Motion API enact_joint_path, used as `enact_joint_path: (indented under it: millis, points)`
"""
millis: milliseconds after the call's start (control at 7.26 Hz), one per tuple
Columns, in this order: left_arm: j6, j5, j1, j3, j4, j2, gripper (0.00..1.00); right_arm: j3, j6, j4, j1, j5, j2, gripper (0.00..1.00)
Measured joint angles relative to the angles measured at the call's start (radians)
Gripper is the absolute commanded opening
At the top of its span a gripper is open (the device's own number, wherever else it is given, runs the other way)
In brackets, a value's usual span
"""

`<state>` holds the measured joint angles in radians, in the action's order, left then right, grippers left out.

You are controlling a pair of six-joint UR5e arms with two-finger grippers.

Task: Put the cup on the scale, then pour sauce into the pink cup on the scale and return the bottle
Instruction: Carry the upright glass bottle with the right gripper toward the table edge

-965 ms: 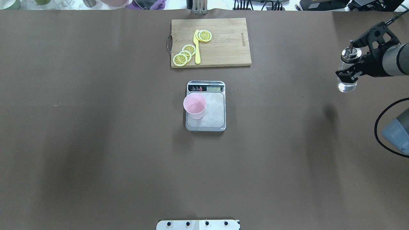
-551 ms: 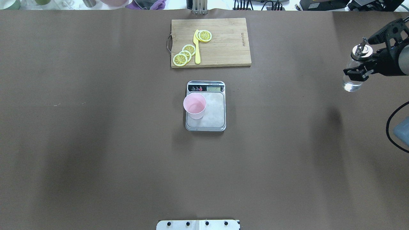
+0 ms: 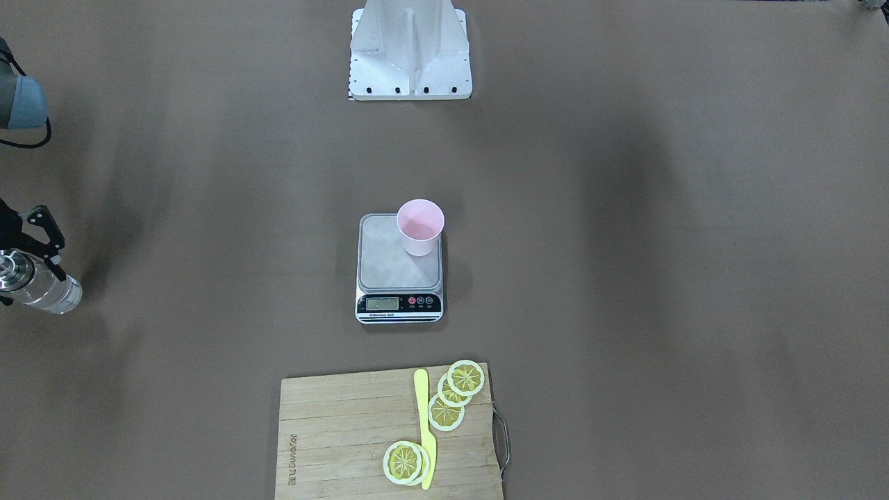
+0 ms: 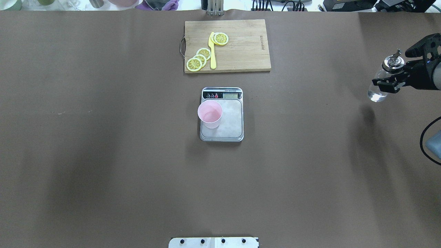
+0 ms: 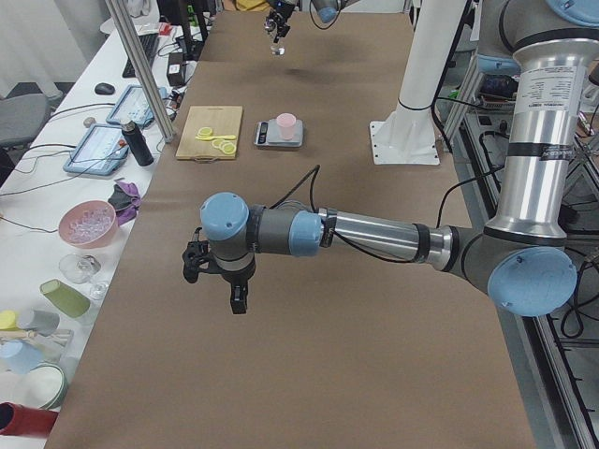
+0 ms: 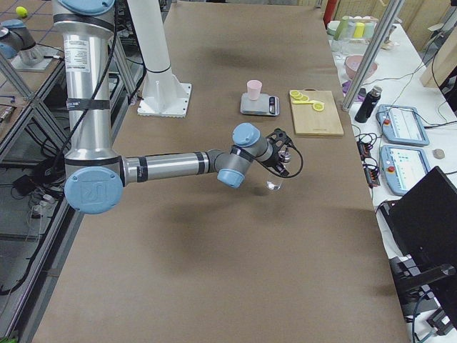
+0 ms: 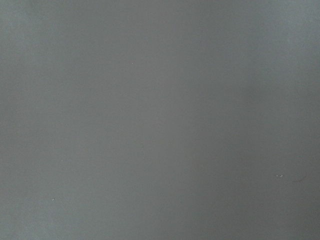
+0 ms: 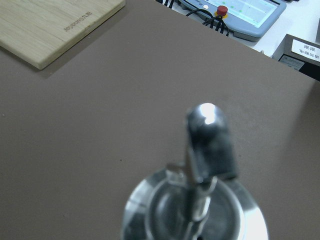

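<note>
The pale-pink cup (image 4: 209, 113) stands upright on the near-left corner of the scale's grey platform (image 4: 228, 124); it also shows in the front view (image 3: 419, 226) on the scale (image 3: 387, 258). My right gripper (image 4: 386, 81) is shut on the clear glass bottle (image 4: 378, 93) at the far right of the table, holding it tilted, low over or on the brown cover. The bottle also shows in the front view (image 3: 43, 292), and its metal cap fills the right wrist view (image 8: 200, 200). My left gripper (image 5: 217, 273) shows only in the left side view; it is open.
A wooden cutting board (image 4: 241, 55) with lemon slices (image 4: 198, 59) and a yellow knife (image 4: 212, 51) lies beyond the scale. The robot's white base (image 3: 410, 52) is at the near edge. Control tablets and cables lie past the table's far edge.
My right gripper has carried the bottle further toward the table's right edge and lowered it. The cup and scale have not moved.
</note>
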<state>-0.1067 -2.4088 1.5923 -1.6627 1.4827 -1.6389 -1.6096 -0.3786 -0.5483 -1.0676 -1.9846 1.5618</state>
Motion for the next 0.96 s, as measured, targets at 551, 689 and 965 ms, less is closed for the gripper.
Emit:
enact_joint_path:
  millis: [551,689,965]
  points:
    - [0.026,-0.003,0.0,-0.001,0.008,0.001,0.98,0.007,-0.087,0.08,0.0,-0.037,-0.01,0.34]
    - [0.062,-0.003,0.0,0.002,0.007,0.002,0.98,0.009,-0.113,0.106,0.0,-0.05,-0.011,0.34]
    - [0.095,-0.003,0.0,0.002,0.01,0.006,0.98,0.032,-0.152,0.166,0.001,-0.066,-0.01,0.34]
